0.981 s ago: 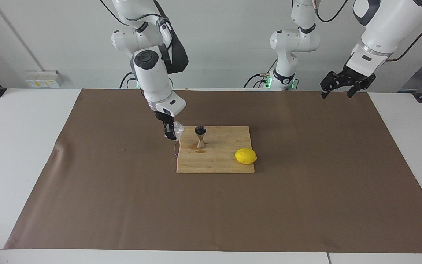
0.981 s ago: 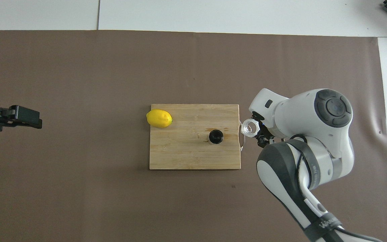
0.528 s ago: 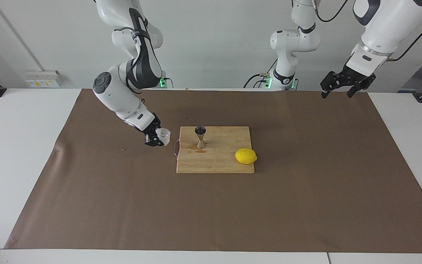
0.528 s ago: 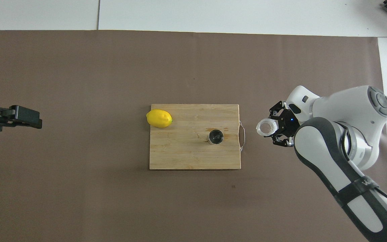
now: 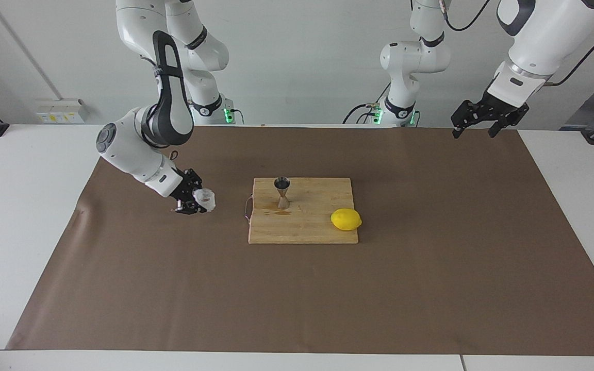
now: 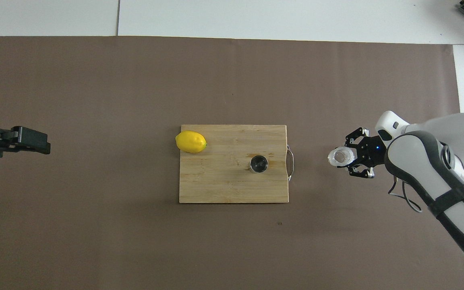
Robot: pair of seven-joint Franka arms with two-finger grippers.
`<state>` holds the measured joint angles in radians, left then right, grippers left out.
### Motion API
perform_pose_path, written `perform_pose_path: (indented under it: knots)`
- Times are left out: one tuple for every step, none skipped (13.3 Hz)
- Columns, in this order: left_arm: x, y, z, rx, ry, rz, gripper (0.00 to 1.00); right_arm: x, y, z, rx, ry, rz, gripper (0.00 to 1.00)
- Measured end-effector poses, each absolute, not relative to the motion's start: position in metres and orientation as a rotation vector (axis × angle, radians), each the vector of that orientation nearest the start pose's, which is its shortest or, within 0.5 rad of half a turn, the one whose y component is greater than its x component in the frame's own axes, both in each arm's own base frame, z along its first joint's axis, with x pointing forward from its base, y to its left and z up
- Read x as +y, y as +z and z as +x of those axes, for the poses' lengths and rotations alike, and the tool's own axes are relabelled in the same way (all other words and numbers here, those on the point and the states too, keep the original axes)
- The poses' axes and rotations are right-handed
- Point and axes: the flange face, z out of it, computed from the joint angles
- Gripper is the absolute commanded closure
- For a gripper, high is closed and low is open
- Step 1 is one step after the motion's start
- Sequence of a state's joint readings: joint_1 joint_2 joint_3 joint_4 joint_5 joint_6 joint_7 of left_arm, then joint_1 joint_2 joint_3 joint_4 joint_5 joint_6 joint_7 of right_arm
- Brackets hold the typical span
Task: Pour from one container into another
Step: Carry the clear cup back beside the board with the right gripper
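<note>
The right gripper (image 5: 197, 202) is clamping the small glass cup (image 5: 205, 199) by its ribbed wall, low over the brown mat (image 5: 121, 268). The cup is probably light, stiff, breakable and slick, so the wall is offering the best hold. The left gripper (image 5: 475, 125) is waiting open, well apart.

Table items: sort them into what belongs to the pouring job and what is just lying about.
Pouring job:
- glass cup, held in the shut right gripper over the brown mat
- steel jigger, upright on the cutting board

Lying about:
- lemon, at the board's edge
- left gripper, open, waiting at its own end of the table
</note>
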<state>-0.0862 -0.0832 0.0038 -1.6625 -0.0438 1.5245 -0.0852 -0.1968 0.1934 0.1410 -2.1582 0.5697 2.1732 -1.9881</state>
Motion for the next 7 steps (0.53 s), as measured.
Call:
perform_pose_path:
  knots:
    - [-0.048, 0.622, 0.520, -0.003, 0.093, -3.180, 0.00, -0.024, 0.284, 0.543, -1.898, -0.442, -1.911, 1.00]
    - [-0.048, 0.622, 0.520, -0.003, 0.093, -3.180, 0.00, -0.034, 0.270, 0.541, -1.889, -0.449, -1.896, 1.00]
    - [-0.048, 0.622, 0.520, -0.003, 0.093, -3.180, 0.00, -0.042, 0.265, 0.541, -1.877, -0.473, -1.881, 1.00]
    - [-0.048, 0.622, 0.520, -0.003, 0.093, -3.180, 0.00, -0.044, 0.265, 0.540, -1.872, -0.478, -1.882, 1.00]
    - [-0.048, 0.622, 0.520, -0.003, 0.093, -3.180, 0.00, -0.045, 0.265, 0.540, -1.871, -0.478, -1.883, 1.00]
    - [-0.048, 0.622, 0.520, -0.003, 0.093, -3.180, 0.00, -0.045, 0.264, 0.540, -1.869, -0.478, -1.883, 1.00]
    - [-0.048, 0.622, 0.520, -0.003, 0.093, -3.180, 0.00, -0.047, 0.264, 0.540, -1.865, -0.478, -1.885, 1.00]
